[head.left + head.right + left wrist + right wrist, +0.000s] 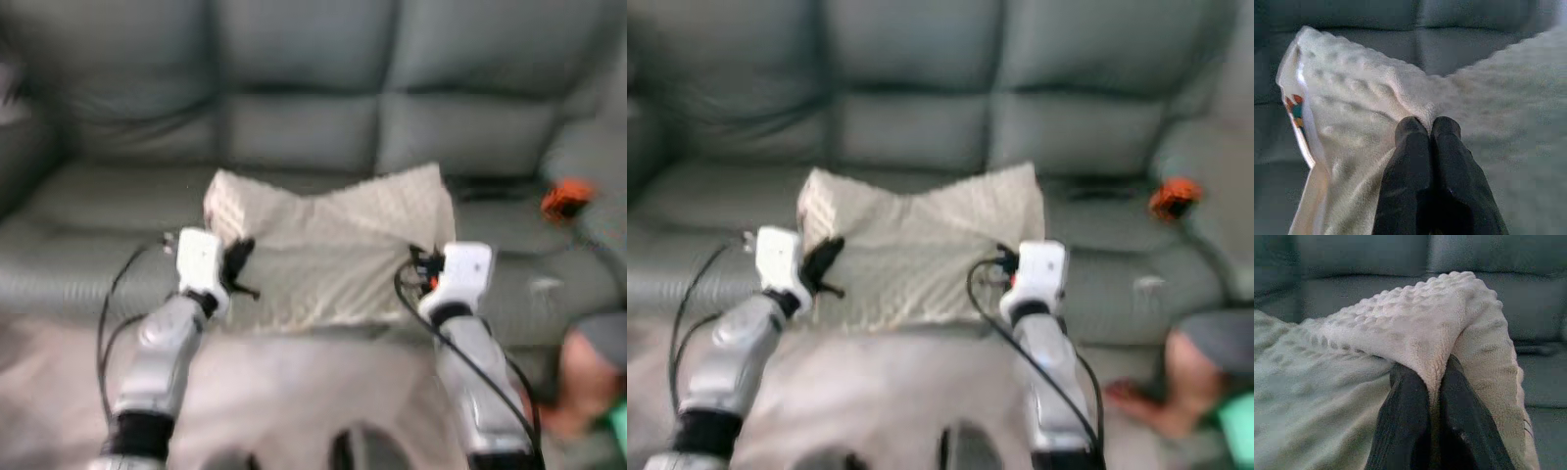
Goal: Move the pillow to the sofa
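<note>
Over the front edge of the sofa (294, 127) seat, a cream pillow (333, 245) with a bumpy, fleecy cover hangs stretched between both grippers, its middle sagging. It looks light, soft and floppy, so it likely folds wherever it is unsupported; pinching its two side edges, as here, seems the sensible hold. The left gripper (1427, 132) has its black fingers closed tight on a fold of the left edge. The right gripper (1432, 377) is clamped on the right edge. A small orange object (566, 199) lies near the seat's right end.
</note>
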`<state>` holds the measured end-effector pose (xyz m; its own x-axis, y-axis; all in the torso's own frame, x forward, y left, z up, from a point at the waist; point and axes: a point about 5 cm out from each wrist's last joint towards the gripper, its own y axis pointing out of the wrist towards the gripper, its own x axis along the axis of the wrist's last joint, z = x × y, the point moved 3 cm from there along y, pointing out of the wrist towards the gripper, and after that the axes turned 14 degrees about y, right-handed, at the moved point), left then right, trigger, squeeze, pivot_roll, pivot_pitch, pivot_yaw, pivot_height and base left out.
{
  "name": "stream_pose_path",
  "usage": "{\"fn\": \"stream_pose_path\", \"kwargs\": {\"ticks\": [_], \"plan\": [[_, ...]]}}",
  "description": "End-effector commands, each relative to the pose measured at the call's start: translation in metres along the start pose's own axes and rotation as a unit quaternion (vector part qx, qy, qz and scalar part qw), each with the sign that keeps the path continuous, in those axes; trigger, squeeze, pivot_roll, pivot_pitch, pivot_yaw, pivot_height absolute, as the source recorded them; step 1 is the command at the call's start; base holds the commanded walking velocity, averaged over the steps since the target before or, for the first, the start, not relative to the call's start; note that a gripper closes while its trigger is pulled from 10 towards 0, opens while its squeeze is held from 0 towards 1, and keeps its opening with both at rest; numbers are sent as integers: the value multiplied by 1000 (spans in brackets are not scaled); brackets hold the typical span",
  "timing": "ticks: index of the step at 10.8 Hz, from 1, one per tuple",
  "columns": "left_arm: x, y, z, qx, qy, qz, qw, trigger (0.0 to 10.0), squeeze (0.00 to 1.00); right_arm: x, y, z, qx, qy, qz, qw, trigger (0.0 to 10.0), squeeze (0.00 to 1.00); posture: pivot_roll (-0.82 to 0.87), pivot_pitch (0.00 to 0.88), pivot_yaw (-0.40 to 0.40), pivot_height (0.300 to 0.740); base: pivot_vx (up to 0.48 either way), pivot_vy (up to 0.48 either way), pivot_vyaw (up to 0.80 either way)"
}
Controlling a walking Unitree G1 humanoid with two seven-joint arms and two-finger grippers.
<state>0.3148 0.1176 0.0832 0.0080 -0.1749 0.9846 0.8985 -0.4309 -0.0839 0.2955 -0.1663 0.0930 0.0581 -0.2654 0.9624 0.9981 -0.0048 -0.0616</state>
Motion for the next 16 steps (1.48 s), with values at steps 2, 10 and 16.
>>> {"fn": "stream_pose_path", "kwargs": {"ticks": [2,10,16], "plan": [[5,-1,9,4,13,-8,1000,10000,0,5,2,10,13,0,-14,1000,10000,0,-122,89,-26,740,463,0,0],[1,1,1,-6,3,8,1000,10000,0,0,3,13,18,-2,-6,1000,10000,0,-121,99,-24,740,255,327,0],[-1,-2,-4,-1,28,7,1000,10000,0,-5,0,14,20,-7,4,1000,10000,0,-117,120,-33,740,0,74,0]]}}
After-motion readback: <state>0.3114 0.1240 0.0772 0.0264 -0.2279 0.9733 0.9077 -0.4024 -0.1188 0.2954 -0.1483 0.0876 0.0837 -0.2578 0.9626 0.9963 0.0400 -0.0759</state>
